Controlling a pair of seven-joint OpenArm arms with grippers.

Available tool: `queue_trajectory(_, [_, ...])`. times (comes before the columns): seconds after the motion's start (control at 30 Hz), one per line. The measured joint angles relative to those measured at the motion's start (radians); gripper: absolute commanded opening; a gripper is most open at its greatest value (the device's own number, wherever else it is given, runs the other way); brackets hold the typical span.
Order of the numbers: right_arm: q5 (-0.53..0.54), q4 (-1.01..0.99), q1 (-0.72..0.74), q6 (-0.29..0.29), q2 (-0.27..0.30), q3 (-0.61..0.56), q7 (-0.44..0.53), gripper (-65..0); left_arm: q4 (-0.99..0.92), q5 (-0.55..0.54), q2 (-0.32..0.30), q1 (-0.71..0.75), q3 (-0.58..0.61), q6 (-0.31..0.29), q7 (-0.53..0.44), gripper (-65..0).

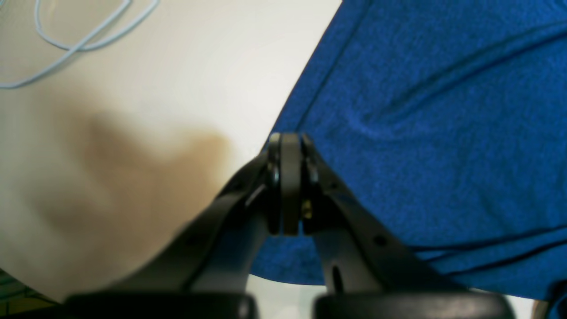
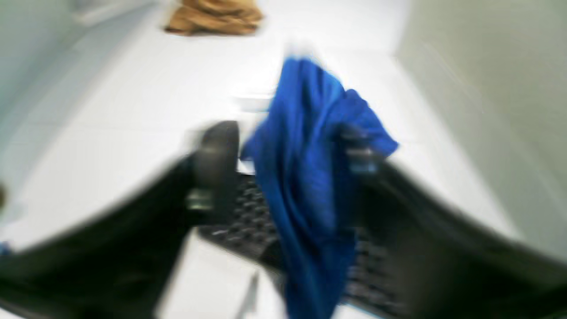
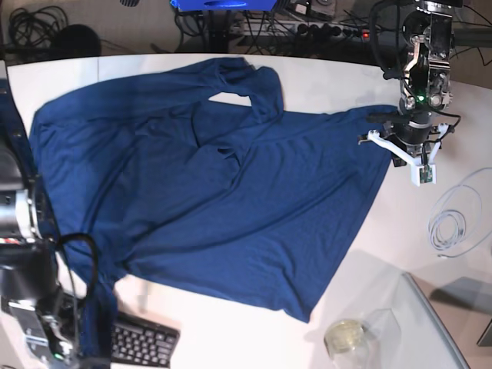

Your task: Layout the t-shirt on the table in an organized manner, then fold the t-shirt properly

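- Left gripper (image 1: 290,141) low at the table's (image 1: 186,79) right edge, jaws closed above the t-shirt (image 3: 215,192) hem.
- Right gripper (image 2: 288,155) at near-left corner, jaws apart, cloth hanging between.
- Right wrist and base views show the keyboard (image 2: 248,221) below.

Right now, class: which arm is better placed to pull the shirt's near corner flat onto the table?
Right. The right gripper is open with the t-shirt draped between its fingers, over the table edge. The left gripper is shut above the far hem.
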Motion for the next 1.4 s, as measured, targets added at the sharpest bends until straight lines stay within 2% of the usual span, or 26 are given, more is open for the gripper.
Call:
queue_trajectory(0.03, [-0.004, 0.000, 0.012, 0.044, -0.012, -0.011, -0.080, -20.0, 0.000, 0.000, 0.001, 0.000, 0.001, 0.000, 0.000, -65.0])
queue_trajectory(0.1, [-0.001, 0.001, 0.024, 0.128, -0.019, -0.042, -0.149, -20.0, 0.000, 0.000, 0.002, -0.001, 0.001, 0.000, 0.000, -65.0])
queue_trajectory(0.2, [0.000, 0.070, 0.009, 0.130, 0.007, -0.046, -0.224, -20.0, 0.001, -0.001, 0.002, -0.002, 0.001, 0.000, 0.000, -65.0])
queue_trajectory(0.23, [0.004, 0.108, -0.008, 0.129, 0.033, -0.046, -0.244, -20.0, 0.002, -0.002, 0.004, -0.001, 0.002, -0.001, -0.002, -65.0])
queue_trajectory(0.3, [0.004, 0.190, -0.048, 0.125, 0.093, -0.046, -0.366, -20.6, 0.002, 0.000, 0.003, 0.000, 0.002, 0.000, 0.003, -65.0])
queue_trajectory(0.37, [0.002, 0.264, -0.118, 0.117, 0.148, -0.045, -0.473, -26.1, 0.002, 0.000, 0.000, 0.000, 0.001, 0.000, 0.002, -65.0])
queue_trajectory(0.4, [-0.001, 0.299, -0.168, 0.114, 0.171, -0.043, -0.509, -31.5, 0.002, 0.000, 0.001, -0.001, 0.000, 0.000, 0.000, -65.0])
queue_trajectory(0.43, [-0.005, 0.332, -0.230, 0.113, 0.190, -0.042, -0.539, -39.9, 0.002, -0.001, 0.002, -0.006, 0.001, 0.000, 0.003, -65.0])
queue_trajectory(0.5, [0.001, 0.387, -0.357, 0.118, 0.207, -0.037, -0.540, -59.4, -0.006, 0.003, 0.011, -0.042, 0.012, 0.000, 0.007, -65.0])
queue_trajectory(0.53, [0.005, 0.396, -0.410, 0.126, 0.203, -0.014, -0.554, -65.0, -0.021, 0.000, 0.024, -0.071, 0.011, -0.001, 0.000, -65.0])
queue_trajectory(0.63, [0.006, 0.394, -0.483, 0.130, 0.191, 0.098, -0.556, -61.2, -0.114, 0.006, 0.063, -0.167, 0.013, 0.000, -0.001, -65.0])
queue_trajectory(0.73, [0.007, 0.383, -0.496, 0.121, 0.216, 0.174, -0.520, -65.0, -0.232, 0.013, 0.105, -0.250, 0.010, 0.001, -0.004, -65.0])
queue_trajectory(0.83, [0.001, 0.338, -0.521, 0.120, 0.223, 0.214, -0.523, -65.0, -0.320, 0.014, 0.142, -0.298, 0.014, 0.000, -0.003, -65.0])
queue_trajectory(0.93, [0.000, 0.280, -0.570, 0.123, 0.219, 0.255, -0.521, -65.0, -0.371, 0.007, 0.143, -0.313, 0.054, 0.000, -0.006, -65.0])
queue_trajectory(1.1, [0.005, 0.190, -0.579, 0.121, 0.236, 0.299, -0.428, -65.0, -0.376, 0.015, 0.137, -0.271, 0.047, 0.001, -0.004, -65.0])
queue_trajectory(1.33, [0.007, 0.062, -0.578, 0.120, 0.274, 0.394, -0.362, -65.0, -0.373, 0.012, 0.084, -0.230, 0.048, 0.000, -0.012, -65.0])
queue_trajectory(1.37, [0.006, 0.061, -0.580, 0.110, 0.280, 0.409, -0.368, -65.0, -0.373, 0.012, 0.076, -0.224, 0.048, 0.000, -0.012, -65.0])
queue_trajectory(1.4, [0.007, 0.062, -0.583, 0.076, 0.282, 0.412, -0.365, -65.0, -0.373, 0.010, 0.072, -0.219, 0.048, 0.000, -0.009, -65.0])
